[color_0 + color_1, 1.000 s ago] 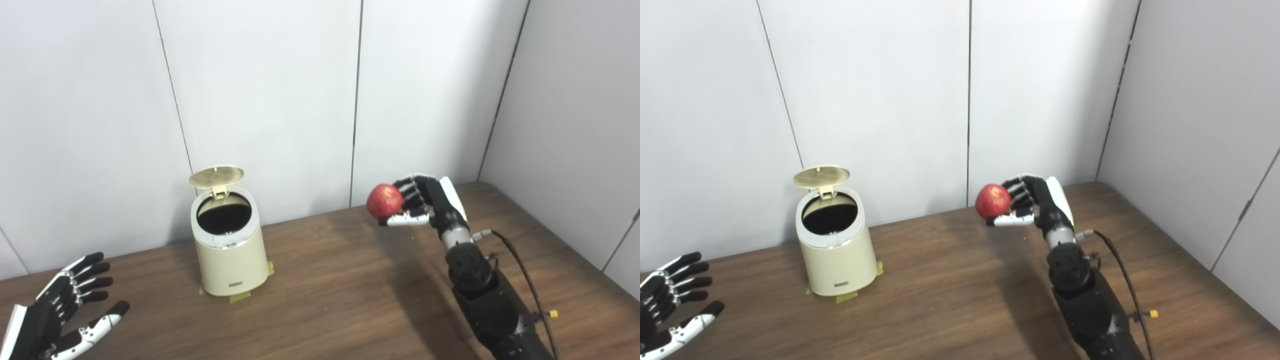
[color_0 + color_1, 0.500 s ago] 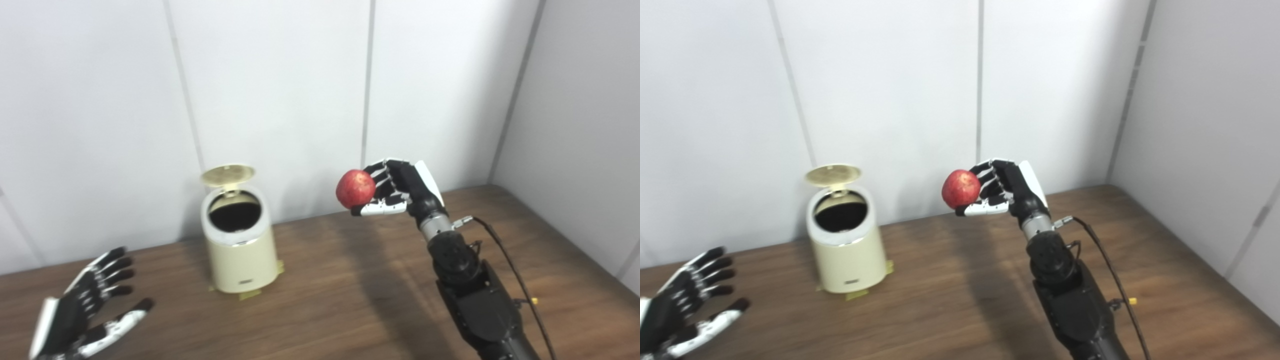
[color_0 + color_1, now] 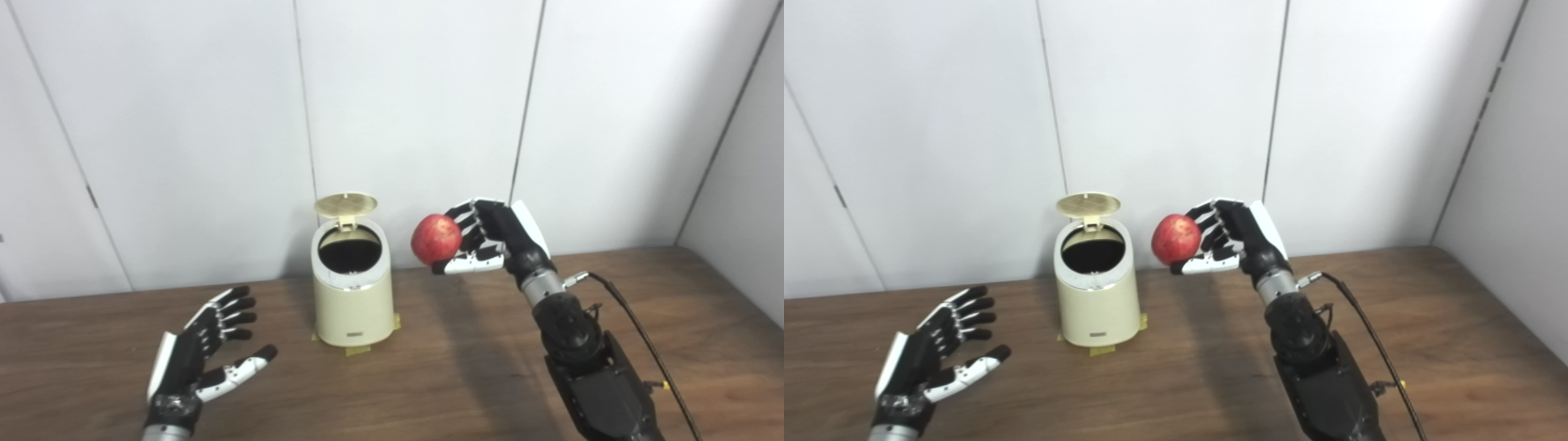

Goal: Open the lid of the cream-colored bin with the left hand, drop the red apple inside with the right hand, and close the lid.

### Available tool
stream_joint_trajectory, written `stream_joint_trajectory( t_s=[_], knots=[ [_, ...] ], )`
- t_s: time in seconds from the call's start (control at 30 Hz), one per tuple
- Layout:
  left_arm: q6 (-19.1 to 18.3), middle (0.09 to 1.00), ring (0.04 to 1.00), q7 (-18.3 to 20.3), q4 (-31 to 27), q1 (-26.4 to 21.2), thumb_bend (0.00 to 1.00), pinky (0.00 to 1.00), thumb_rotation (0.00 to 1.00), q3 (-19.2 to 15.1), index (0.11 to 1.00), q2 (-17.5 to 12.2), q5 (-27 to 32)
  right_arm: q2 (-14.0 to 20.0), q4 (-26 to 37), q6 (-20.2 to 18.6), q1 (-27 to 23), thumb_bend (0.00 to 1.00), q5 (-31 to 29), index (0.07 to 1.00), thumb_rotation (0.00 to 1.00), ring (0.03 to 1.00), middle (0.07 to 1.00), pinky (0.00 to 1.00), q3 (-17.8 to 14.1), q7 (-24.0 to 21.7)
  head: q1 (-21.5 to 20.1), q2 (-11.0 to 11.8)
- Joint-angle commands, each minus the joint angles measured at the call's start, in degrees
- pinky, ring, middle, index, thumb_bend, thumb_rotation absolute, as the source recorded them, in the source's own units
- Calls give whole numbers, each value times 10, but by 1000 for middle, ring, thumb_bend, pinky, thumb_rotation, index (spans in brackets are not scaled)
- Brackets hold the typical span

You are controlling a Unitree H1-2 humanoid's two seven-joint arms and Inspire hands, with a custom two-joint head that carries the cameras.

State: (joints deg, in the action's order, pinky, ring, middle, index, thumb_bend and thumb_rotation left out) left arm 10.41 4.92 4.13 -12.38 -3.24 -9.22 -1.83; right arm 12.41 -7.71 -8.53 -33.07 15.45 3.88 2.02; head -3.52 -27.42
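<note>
Red apple (image 3: 436,239) held in air by right robot hand (image 3: 490,236), fingers wrapped around it, up beside and right of the bin's (image 3: 353,293) open top, not over it. Cream bin stands on wooden surface (image 3: 465,367), lid (image 3: 345,204) flipped up at back. Left robot hand (image 3: 205,352) released, fingers spread, near bin's left, holding nothing.
</note>
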Motion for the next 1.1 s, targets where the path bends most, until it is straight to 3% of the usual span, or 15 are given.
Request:
stream_joint_trajectory(
  t_s=[0.0,0.13,0.57,0.8,1.07],
  knots=[
    [11,789,741,-10,-18,-20,710,656,65,1,828,0,-7,1,29,-4,-42,521,9,530,4,417,430,396,0,-2,4,-1],
    [8,790,748,-14,-20,-21,722,666,85,3,825,6,-8,-9,25,-21,-53,521,21,527,4,391,425,348,8,-3,16,1],
    [-6,790,765,-23,-32,-19,737,681,111,9,828,16,-26,-32,-24,-26,-88,523,15,522,2,418,432,375,15,-10,40,0],
    [-12,790,763,-29,-37,-19,746,672,127,12,830,19,-29,-39,-66,-2,-109,525,17,510,3,425,441,386,25,-8,46,-1],
    [-11,790,764,-31,-37,-19,744,678,136,15,831,22,-28,-57,-105,-9,-129,527,16,481,3,440,481,387,26,-4,52,-2]
  ],
)
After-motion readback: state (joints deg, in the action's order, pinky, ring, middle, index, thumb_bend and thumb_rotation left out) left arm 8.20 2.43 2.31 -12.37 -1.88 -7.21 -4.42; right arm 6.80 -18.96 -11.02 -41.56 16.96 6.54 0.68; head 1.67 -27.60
